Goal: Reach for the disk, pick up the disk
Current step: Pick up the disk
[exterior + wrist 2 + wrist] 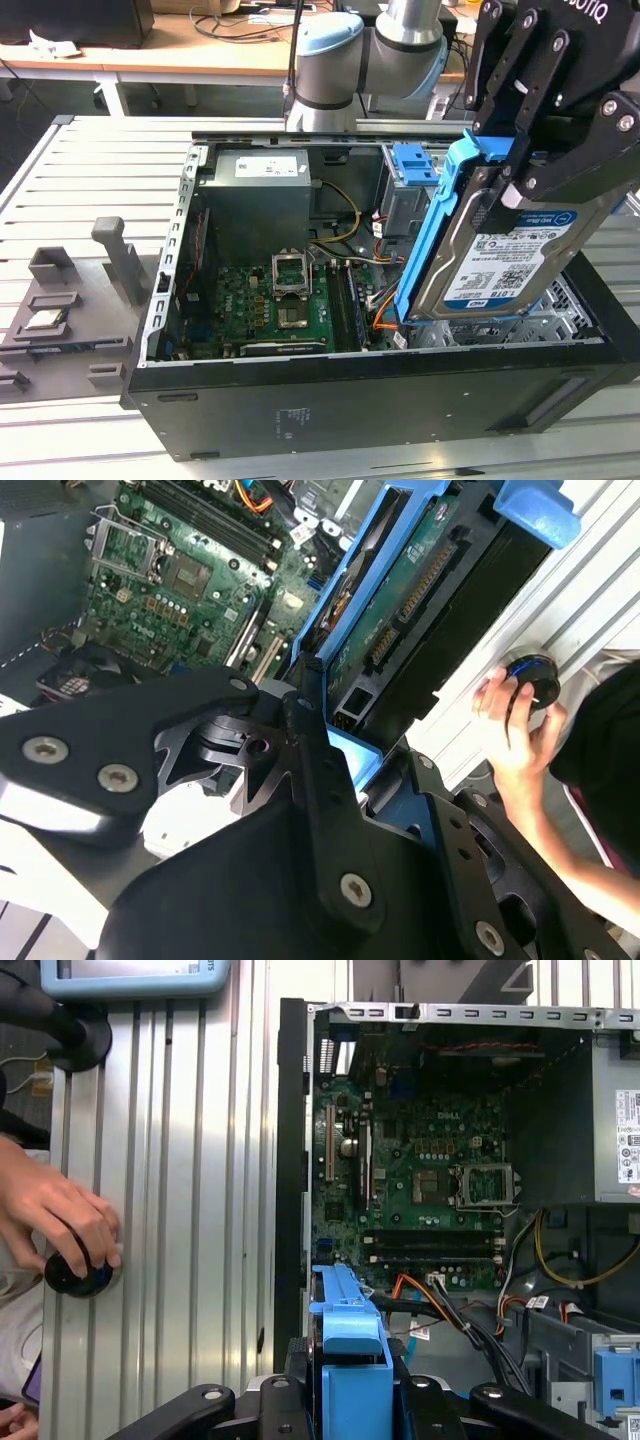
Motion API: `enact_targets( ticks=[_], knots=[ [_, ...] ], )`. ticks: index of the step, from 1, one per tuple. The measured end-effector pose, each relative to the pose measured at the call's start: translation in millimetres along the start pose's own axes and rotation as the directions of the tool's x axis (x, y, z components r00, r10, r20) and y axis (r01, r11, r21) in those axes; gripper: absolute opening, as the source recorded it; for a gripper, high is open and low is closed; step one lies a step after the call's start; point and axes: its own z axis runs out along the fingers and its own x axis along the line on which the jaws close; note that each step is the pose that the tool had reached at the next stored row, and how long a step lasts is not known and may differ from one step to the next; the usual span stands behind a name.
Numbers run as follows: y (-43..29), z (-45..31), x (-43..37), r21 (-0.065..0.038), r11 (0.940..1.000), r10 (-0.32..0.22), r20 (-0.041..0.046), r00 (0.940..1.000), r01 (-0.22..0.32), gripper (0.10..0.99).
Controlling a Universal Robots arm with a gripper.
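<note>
In the exterior view the gripper [520, 165] has its jaws clenched on the disk [500, 255], which hangs tilted above the open computer case [400, 390], clear of its rim. The first wrist view adds a person's hand [60, 1220] on a black knob [75, 1275] on the slatted surface [190, 1210] beside the case.

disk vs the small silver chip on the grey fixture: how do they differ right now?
The disk is held in the gripper, lifted and tilted above the open computer case; the small silver chip lies flat on the grey fixture at the exterior view's left. The disk is far larger and rectangular; the chip is small and square. The disk carries a blue bracket and a printed label; the chip is plain. Both are silver metal.
</note>
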Motion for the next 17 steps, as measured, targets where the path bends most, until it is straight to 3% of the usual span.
enact_targets(
  ticks=[8, 17],
  knots=[
    [-15.6, 2.2, 0.2, 0.000, 1.0000, 0.000, 0.0000, 1.0000, 0.000, 0.369],
    [-26.1, 3.6, 0.4, 0.000, 1.0000, 0.000, 0.0000, 1.0000, 0.000, 0.369]
  ],
)
